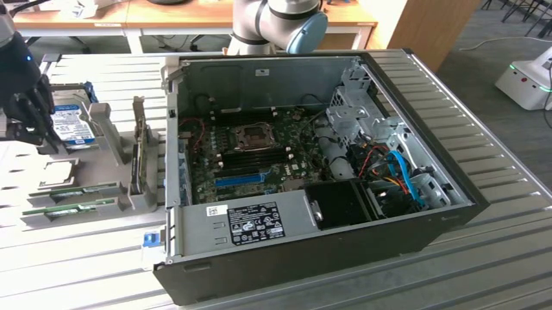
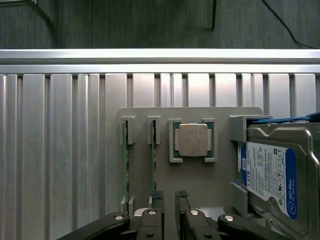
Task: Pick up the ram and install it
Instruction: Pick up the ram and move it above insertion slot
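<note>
Ram sticks (image 2: pixel 125 170) number two, beside one processor (image 2: pixel 192 140) and one hard drive (image 2: pixel 270 175).

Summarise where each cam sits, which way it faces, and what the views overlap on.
Wrist view: on the wrist, looking straight down onto the grey parts tray; the claw shows, its fingers apart with nothing between them.
Exterior view: off the arm and above table height, angled down across the ribbed table at the open PC case; the arm shows behind the case, the claw at the exterior view's left.
Shared: the tray with two ram sticks, CPU and hard drive.
</note>
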`<state>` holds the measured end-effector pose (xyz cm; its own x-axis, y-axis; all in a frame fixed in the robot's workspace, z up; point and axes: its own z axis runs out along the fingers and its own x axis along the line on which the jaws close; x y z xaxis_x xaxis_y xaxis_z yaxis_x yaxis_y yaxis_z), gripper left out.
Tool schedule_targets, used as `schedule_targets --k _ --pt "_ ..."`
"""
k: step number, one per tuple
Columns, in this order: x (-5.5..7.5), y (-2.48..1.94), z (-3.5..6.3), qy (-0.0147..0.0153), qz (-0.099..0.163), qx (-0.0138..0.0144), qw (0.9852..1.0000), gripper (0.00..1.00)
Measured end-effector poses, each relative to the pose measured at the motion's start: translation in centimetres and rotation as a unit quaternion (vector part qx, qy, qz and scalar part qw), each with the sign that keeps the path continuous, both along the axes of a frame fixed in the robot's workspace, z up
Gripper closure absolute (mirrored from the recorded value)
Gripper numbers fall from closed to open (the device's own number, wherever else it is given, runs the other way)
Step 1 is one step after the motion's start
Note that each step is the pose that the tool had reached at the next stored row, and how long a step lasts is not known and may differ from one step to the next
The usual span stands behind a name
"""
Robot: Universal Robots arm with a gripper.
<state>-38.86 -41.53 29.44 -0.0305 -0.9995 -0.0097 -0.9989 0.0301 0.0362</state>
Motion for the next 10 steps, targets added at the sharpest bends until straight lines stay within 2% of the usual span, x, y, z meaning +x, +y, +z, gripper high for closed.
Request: schedule_targets --k 10 --pt "0.0 0.00 -1.42 -0.0001 0.000 0.0000 1.0000 0.76"
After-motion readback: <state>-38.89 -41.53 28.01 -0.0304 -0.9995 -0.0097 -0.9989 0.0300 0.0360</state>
